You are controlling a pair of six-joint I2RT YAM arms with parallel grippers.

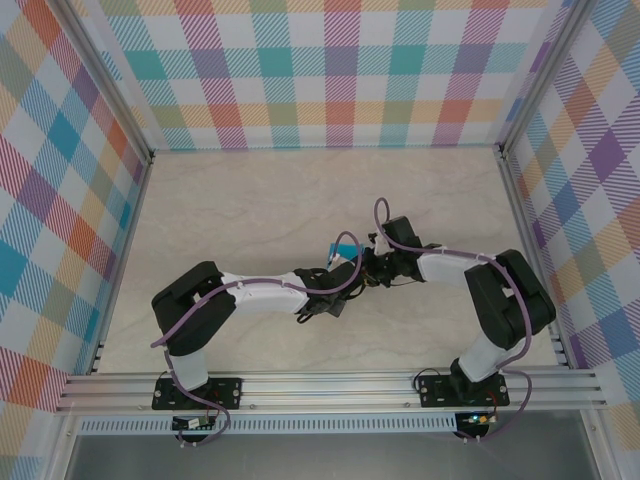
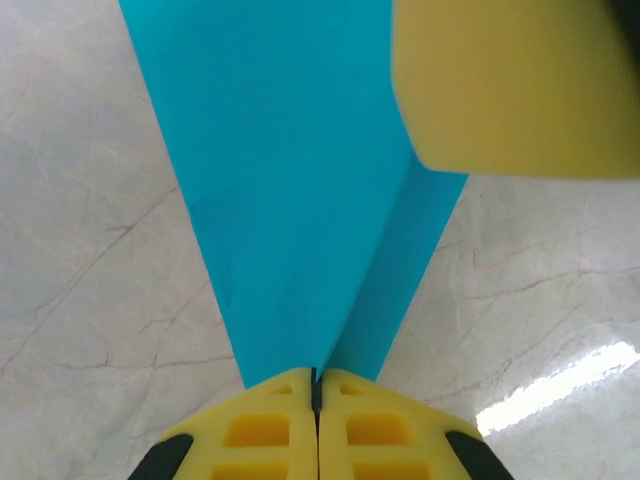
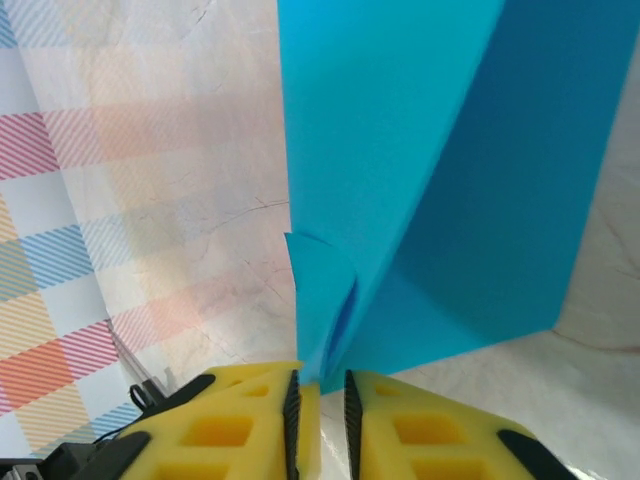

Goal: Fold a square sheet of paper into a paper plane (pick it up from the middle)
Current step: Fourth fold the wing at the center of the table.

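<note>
Two grippers are seen meeting near the middle of the top view, above a pale marble table (image 1: pixel 250 200). The teal paper (image 1: pixel 344 249) is found between them, just above the centre of that frame.

In the left wrist view, the left gripper (image 2: pixel 317 392) is seen at the bottom edge with its yellow fingers pressed together, and the narrow pointed end of the paper is pinched between them. From that point the paper widens toward the top of the frame, with a crease running up from the tip and a darker fold to the right. A blurred yellow pad (image 2: pixel 510 85) is laid over the paper's upper right part.

In the right wrist view, the right gripper (image 3: pixel 321 395) is seen at the bottom edge with a narrow gap left between its jaws. The paper's lower folded edge is set into that gap, and the sheet rises to the top of the frame. The paper is not clamped there.
</note>
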